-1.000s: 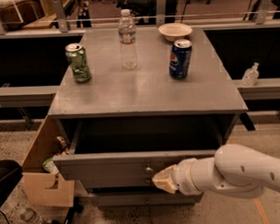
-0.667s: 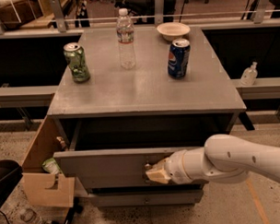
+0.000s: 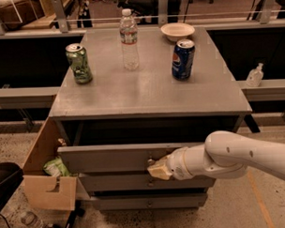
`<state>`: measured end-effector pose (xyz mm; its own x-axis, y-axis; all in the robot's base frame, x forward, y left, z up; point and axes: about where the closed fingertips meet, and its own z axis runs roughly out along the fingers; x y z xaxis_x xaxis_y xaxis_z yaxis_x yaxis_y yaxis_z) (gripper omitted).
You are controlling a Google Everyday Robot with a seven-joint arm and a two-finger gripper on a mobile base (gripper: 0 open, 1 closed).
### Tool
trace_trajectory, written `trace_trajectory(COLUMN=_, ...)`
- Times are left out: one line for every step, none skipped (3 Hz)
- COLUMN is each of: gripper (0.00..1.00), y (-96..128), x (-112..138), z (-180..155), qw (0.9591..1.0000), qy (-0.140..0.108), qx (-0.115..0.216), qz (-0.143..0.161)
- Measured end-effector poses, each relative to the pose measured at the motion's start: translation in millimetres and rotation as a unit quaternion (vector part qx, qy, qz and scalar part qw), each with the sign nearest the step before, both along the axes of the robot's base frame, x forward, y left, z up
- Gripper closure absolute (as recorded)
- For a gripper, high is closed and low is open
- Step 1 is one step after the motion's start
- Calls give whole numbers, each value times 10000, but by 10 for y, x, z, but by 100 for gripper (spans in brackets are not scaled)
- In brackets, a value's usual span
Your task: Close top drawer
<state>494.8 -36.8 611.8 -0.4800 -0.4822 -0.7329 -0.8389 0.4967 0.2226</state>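
The top drawer point(image 3: 106, 157) is a wide grey drawer under the tabletop, pulled out about halfway. Its flat front has a small metal knob point(image 3: 150, 160) at the centre. My gripper point(image 3: 156, 170), with pale yellowish fingertips, comes in from the right on a white arm and rests against the drawer front just below and beside the knob. Two other grey drawer fronts with knobs sit below it point(image 3: 149, 183).
On the grey tabletop point(image 3: 146, 90) stand a green can point(image 3: 79, 63), a clear water bottle point(image 3: 129, 40), a blue Pepsi can point(image 3: 183, 58) and a beige bowl point(image 3: 177, 30). An open cardboard box point(image 3: 47, 178) stands on the floor at the left of the cabinet.
My gripper has moved left and in against the drawer front. The top drawer has slid back into the cabinet and sticks out less than before.
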Motion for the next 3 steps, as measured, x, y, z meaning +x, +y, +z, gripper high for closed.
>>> trace_trajectory(gripper=100, y=4, x=128, z=-62, qw=10000, qy=41, qx=34, qz=10)
trace_trajectory(gripper=100, y=-9, x=279, z=-128, qw=10000, qy=92, qx=34, qz=-16)
trace_trajectory(gripper=100, y=-66, x=450, z=-151, qw=9999, qy=111, qx=23, qz=-130)
